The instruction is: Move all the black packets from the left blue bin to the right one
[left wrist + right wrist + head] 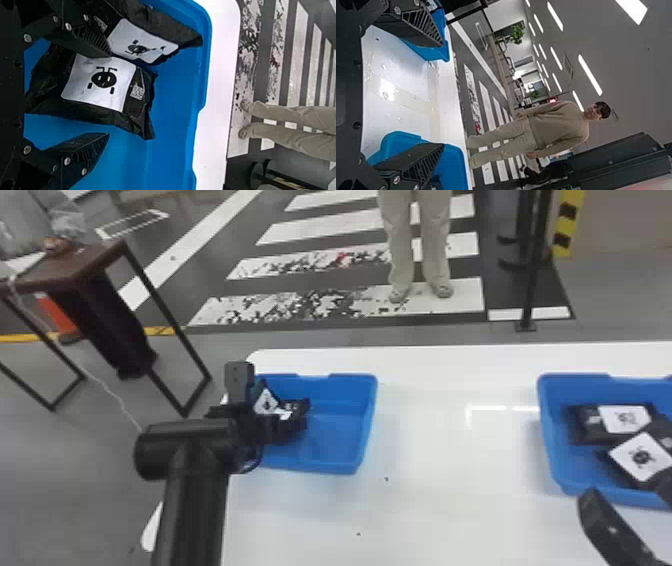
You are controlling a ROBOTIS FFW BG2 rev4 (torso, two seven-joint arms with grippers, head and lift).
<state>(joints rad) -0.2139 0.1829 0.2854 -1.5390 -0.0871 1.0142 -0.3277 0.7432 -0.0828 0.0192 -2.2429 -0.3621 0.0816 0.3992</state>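
- Head view: black packets (pixel 267 402) are held in the left blue bin (pixel 365 422), and the left claw (pixel 250 417) is positioned at that bin's left part. More black packets (pixel 640 457) are contained in the right blue bin (pixel 547 430), with the right claw (pixel 627 492) placed at its near edge. Both bins are carried by the desk (pixel 450 490).
- Left wrist view: the left claw is spread wide, one packet partly framed between its fingers.
- Right wrist view: the right claw is opened wide.

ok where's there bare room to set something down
The white table between the left bin and right bin, bare but for specks; also the left bin's right side. Crowded: that bin's left side, with packets and the left gripper, and the right bin's visible part.
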